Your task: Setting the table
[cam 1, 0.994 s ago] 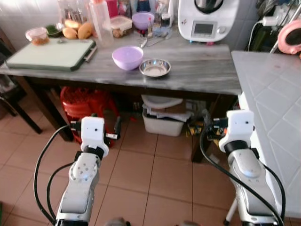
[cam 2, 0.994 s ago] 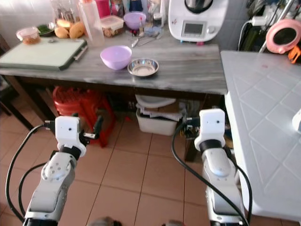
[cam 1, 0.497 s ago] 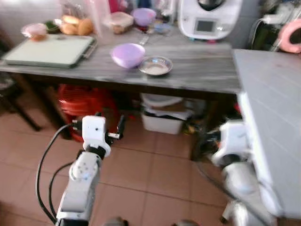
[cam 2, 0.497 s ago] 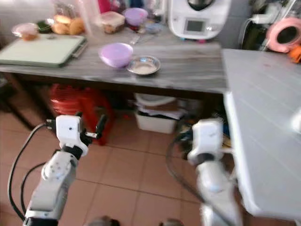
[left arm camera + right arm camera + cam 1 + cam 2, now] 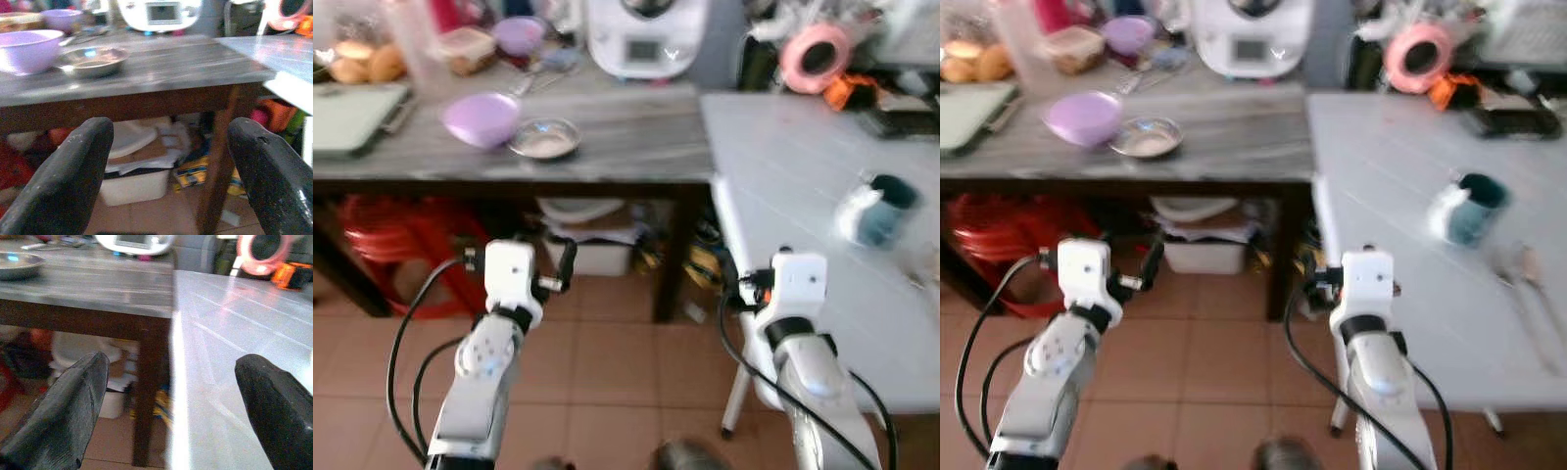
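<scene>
- The white tiled bench (image 5: 1400, 166), the surface I judge is to be set, is now lying across the right half of the head views, where a second ago only its near left edge was showing; the whole picture has shifted, so the camera is turning right, not the things.
- A white-and-teal mug (image 5: 1466, 208) is standing towards the middle of that white bench, and pale cutlery (image 5: 1528, 269), too blurred to identify, is lying nearer its front edge.
- The lilac plastic bowl (image 5: 481, 117) and the small round steel dish (image 5: 544, 139) are sitting just beside each other on the grey wooden bench (image 5: 607, 147), close to its front edge.
- A white kitchen appliance (image 5: 646, 34) is standing at the back edge of the grey bench.
- The left hand (image 5: 166, 161) is hovering low in front of the grey bench, its fingers (image 5: 73, 171) spread wide and holding nothing.
- The right hand (image 5: 171, 401) is hovering by the corner where the two benches meet, also spread wide and empty.
- Judging from this, nothing is being carried yet; the turn suggests the robot is surveying the white bench, and the bowl and dish are waiting to be fetched.
</scene>
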### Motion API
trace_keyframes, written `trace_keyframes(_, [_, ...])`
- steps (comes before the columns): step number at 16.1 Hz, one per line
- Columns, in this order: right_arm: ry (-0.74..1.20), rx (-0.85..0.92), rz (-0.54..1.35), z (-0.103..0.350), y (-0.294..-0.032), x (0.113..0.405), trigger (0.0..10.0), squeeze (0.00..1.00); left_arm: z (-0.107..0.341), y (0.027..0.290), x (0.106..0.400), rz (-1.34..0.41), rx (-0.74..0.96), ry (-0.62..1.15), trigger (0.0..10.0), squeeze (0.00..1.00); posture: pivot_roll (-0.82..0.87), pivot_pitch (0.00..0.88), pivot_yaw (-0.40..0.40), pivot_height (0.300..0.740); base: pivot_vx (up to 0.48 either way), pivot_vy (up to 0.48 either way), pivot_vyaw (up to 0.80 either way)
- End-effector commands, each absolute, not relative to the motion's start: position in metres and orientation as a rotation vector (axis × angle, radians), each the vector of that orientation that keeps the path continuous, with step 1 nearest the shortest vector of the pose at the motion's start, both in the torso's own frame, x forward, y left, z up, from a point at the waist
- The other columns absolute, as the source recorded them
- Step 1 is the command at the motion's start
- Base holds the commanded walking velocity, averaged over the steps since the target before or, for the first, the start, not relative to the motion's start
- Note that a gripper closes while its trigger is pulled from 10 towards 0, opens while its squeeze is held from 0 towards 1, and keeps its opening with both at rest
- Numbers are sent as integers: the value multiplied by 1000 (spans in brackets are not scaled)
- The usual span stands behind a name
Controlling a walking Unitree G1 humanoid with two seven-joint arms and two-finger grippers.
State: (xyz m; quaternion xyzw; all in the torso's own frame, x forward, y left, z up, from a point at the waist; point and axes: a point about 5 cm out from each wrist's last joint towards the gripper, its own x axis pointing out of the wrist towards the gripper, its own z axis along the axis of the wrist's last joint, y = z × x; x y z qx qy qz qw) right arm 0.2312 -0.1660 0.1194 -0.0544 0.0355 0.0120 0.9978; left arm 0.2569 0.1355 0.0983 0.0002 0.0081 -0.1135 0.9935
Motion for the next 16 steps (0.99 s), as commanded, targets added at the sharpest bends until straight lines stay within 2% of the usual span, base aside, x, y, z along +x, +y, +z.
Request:
trace_keyframes(1, [52,-117,15,124,-170,232,10000,0,101,132,257,-237,-6,7,10000,0,-84,0,29,740,0,-424,0])
trace_keyframes(9, [32,-125,27,128,-171,240,10000,0,103,133,260,-236,1,-3,10000,0,-83,0,33,740,0,-319,0])
trace_keyframes(12, [30,-120,21,128,-170,242,10000,0,104,134,259,-236,2,-7,10000,0,-80,0,40,740,0,-475,0])
trace_keyframes(16, [41,-113,17,125,-169,241,10000,0,105,135,257,-232,1,-6,10000,0,-71,0,48,740,0,0,0])
